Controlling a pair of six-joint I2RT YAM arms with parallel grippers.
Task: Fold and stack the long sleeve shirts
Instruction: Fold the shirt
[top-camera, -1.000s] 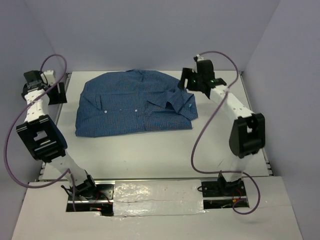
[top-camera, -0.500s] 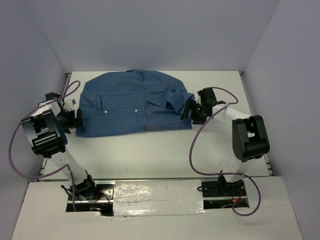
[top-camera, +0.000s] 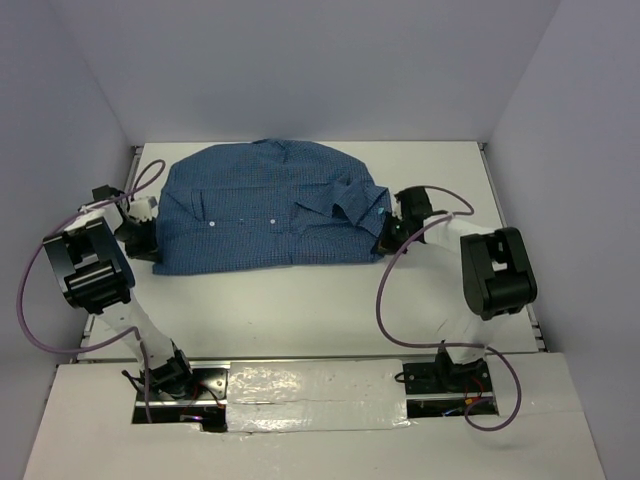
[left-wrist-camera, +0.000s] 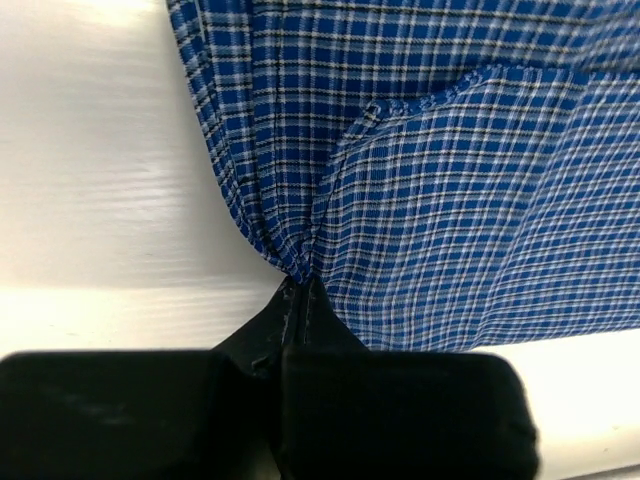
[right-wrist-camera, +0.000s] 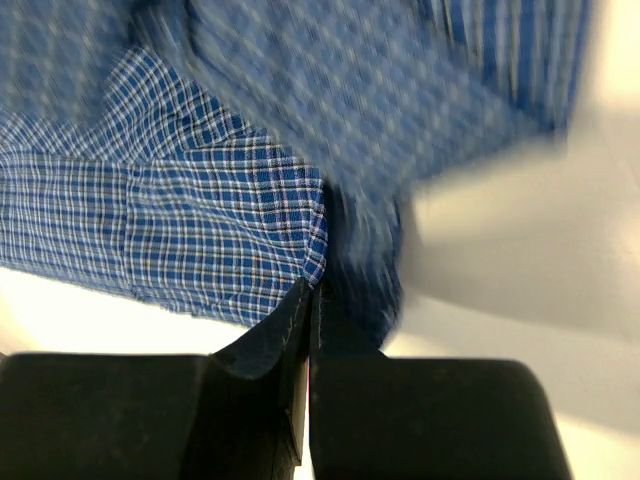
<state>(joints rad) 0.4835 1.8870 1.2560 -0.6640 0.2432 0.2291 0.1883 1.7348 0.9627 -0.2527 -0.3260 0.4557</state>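
Left gripper (left-wrist-camera: 300, 290) pinches the checked shirt (left-wrist-camera: 430, 190) edge on the table (left-wrist-camera: 100, 180)

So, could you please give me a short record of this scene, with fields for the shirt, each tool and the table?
shirt: blue checked button-up, lying spread on the table, collar toward the right arm's side
left tool: shut, pinching a gathered bit of fabric at the shirt's left edge
right tool: shut, pinching the shirt's right edge near the collar
table: white, shirt resting on its far half
stack: only one shirt in view
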